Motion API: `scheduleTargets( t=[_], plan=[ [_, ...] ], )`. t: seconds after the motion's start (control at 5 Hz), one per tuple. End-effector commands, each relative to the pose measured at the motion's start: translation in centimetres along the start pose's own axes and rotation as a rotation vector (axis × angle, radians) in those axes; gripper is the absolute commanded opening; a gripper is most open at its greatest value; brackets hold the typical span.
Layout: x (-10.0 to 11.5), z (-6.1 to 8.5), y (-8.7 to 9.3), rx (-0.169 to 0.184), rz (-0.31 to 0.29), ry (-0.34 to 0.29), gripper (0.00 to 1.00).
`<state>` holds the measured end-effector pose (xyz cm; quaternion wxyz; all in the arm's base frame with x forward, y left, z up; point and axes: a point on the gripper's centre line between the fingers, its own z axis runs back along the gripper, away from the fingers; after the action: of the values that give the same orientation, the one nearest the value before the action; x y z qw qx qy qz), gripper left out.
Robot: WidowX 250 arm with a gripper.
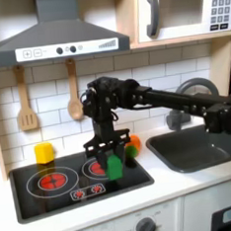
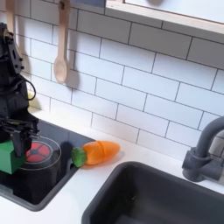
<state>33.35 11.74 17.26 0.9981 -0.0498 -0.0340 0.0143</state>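
My gripper (image 1: 112, 153) hangs over the right red burner of the black toy stove (image 1: 36, 199), its fingers about half open. A small green object (image 1: 114, 166) is held between the fingertips just above the stove, and the fingers are closed on it. In the second exterior view, the gripper (image 2: 16, 147) is at the left edge with the green object (image 2: 7, 159) beside a finger. An orange carrot with a green top (image 2: 98, 152) lies on the counter just past the stove (image 2: 44, 179), towards the sink; the carrot (image 1: 136, 144) sits right of the gripper in the first exterior view.
A yellow block (image 1: 43, 151) stands at the stove's back left. A wooden spatula (image 1: 25, 102) and wooden spoon (image 1: 73, 92) hang on the tiled wall. The dark sink (image 1: 205, 147) and grey faucet (image 2: 206, 149) lie to the right. A range hood (image 1: 56, 38) and microwave (image 1: 183, 10) sit overhead.
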Motion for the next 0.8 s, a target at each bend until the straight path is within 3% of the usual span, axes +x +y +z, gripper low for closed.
scheduleTargets(
  t=[0.0, 0.2, 0.4, 0.6],
  plan=[
    [0.11, -0.15, 0.08, 0.006, 0.000, -0.001, 0.00],
    [-0.09, -0.32, 0.55, 0.005, -0.002, 0.003, 0.00],
    [-0.07, -0.27, 0.07, -0.019, -0.020, 0.007, 0.00],
    [-0.02, -0.65, -0.01, -0.014, -0.027, 0.017, 0.00]
  ],
)
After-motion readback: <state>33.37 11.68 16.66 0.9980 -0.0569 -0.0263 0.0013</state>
